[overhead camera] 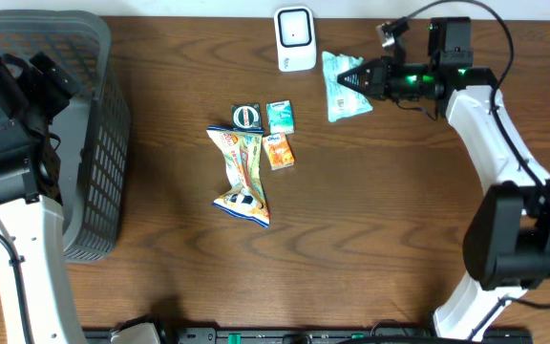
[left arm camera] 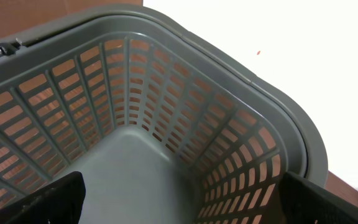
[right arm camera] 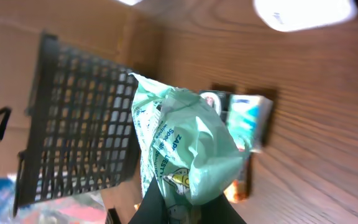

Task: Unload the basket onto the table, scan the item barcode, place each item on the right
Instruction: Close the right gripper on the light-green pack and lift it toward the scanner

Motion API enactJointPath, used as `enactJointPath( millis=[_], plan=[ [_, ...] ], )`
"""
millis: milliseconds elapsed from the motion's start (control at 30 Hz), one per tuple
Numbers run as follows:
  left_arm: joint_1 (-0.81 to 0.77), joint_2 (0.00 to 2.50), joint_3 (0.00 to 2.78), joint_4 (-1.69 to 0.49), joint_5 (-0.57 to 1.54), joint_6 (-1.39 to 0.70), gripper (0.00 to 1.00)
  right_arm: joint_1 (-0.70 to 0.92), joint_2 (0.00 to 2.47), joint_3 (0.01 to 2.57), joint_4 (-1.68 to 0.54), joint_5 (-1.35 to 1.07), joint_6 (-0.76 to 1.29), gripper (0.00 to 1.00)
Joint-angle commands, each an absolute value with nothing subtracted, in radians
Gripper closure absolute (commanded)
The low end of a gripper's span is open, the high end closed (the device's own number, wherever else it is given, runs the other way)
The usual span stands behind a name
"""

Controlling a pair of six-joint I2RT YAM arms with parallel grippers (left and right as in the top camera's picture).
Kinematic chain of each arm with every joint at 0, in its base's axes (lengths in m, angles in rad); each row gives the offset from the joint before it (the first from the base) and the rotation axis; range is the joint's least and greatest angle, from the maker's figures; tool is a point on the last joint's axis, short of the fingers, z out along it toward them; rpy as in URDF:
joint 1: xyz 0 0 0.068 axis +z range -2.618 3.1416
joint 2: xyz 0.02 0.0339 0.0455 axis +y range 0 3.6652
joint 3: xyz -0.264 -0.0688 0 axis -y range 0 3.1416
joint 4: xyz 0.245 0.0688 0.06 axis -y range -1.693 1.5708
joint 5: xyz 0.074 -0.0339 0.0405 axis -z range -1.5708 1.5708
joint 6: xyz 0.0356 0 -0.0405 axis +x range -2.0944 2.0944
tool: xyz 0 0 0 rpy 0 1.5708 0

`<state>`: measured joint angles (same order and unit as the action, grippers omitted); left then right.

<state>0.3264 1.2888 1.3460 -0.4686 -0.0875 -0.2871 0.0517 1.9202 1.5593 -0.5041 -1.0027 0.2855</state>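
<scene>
A pale green snack bag [overhead camera: 344, 86] hangs at the back right of the table, just right of the white barcode scanner [overhead camera: 295, 38]. My right gripper [overhead camera: 359, 79] is shut on the bag's edge; in the right wrist view the crumpled green bag [right arm camera: 185, 149] rises from between the dark fingers [right arm camera: 157, 202]. The scanner [right arm camera: 303, 12] shows blurred at the top right there. My left gripper [left arm camera: 179, 202] hangs open over the grey basket [left arm camera: 135, 162], nothing between its fingertips [left arm camera: 55, 199].
The grey basket [overhead camera: 103, 143] fills the table's left side. At the centre lie a yellow-orange chip bag [overhead camera: 242, 177], a small square dark pack [overhead camera: 247, 117], a small teal pack [overhead camera: 280, 117] and a small orange pack [overhead camera: 280, 151].
</scene>
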Motion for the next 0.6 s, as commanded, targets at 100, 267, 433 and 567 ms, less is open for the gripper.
enactJointPath(
  millis=[100, 267, 433, 567],
  plan=[
    [0.331, 1.289, 1.362, -0.47, -0.09, -0.277, 0.02, 0.136, 1.805, 1.557, -0.513, -1.001, 0.029, 0.99],
    [0.331, 1.289, 1.362, -0.47, -0.09, -0.277, 0.02, 0.195, 1.78, 1.557, -0.503, -0.882, -0.017, 0.99],
    [0.331, 1.289, 1.362, -0.47, -0.09, -0.277, 0.02, 0.226, 1.78, 1.557, -0.493, -0.821, -0.015, 0.99],
    [0.331, 1.289, 1.362, -0.47, -0.09, -0.277, 0.02, 0.228, 1.78, 1.557, -0.491, -0.82, -0.003, 0.99]
  ],
)
